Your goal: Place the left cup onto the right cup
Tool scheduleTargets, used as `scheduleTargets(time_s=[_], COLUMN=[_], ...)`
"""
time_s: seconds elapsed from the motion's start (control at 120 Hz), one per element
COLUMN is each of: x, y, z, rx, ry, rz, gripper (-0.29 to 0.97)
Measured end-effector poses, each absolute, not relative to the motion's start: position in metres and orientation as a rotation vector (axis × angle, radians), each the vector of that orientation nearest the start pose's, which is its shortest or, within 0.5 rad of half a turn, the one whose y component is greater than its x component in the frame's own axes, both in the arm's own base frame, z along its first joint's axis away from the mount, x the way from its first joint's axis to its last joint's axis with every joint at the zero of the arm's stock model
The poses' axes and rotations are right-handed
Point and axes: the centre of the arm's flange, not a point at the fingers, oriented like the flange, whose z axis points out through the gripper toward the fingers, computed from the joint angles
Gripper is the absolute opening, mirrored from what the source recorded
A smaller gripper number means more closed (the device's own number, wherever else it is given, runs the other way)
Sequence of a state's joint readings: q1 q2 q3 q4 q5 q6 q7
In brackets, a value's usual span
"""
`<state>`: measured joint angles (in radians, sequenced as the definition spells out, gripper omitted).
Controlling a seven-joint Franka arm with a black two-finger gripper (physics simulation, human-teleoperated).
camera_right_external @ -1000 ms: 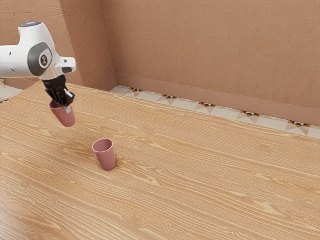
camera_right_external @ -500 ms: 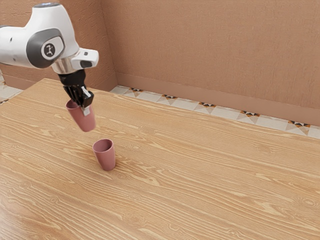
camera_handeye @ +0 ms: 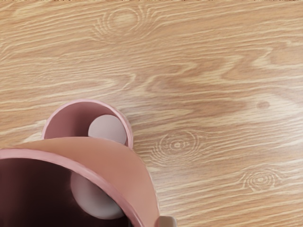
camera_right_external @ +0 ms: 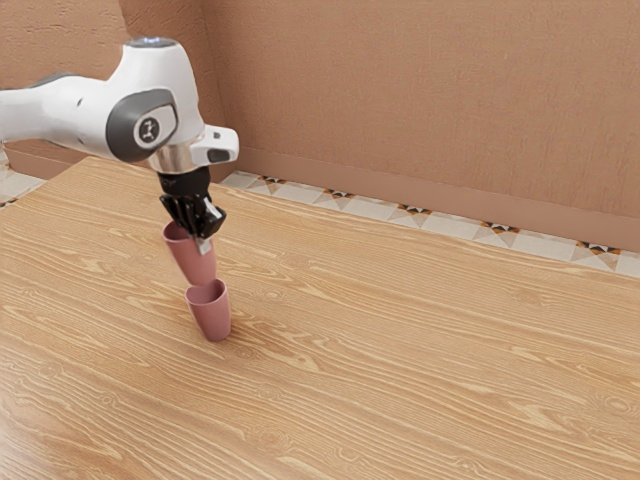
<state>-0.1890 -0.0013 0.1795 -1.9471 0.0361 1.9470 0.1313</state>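
Standing cup (camera_right_external: 210, 316): upright on table (camera_right_external: 420, 340).
Held cup (camera_right_external: 188, 260): tilted, with its base at the standing cup's mouth on the 11 o'clock side.
Gripper (camera_right_external: 198, 228): jaws clamped on held cup's rim.

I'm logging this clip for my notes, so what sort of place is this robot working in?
Probably a simulated indoor room rather than a real lab: a broad wood-grain table, plain brown plaster-like walls, and a strip of patterned floor tiles running along the foot of the wall.
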Motion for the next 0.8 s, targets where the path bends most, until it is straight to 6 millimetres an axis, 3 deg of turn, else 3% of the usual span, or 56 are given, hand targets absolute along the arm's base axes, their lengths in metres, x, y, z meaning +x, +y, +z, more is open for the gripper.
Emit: scheduleTargets(time_s=[0.283,0.475,0.65,0.8], x=[0.567,0.567,0.568,0.569], y=[-0.020,0.009,0.043,0.041], z=[0.461,0.467,0.458,0.454], rx=[-3.093,-3.095,-3.093,-3.091], ry=[0.219,0.116,0.009,0.002], rz=[-0.003,-0.025,-0.005,-0.004], gripper=[-0.11,-0.11,-0.11,-0.11])
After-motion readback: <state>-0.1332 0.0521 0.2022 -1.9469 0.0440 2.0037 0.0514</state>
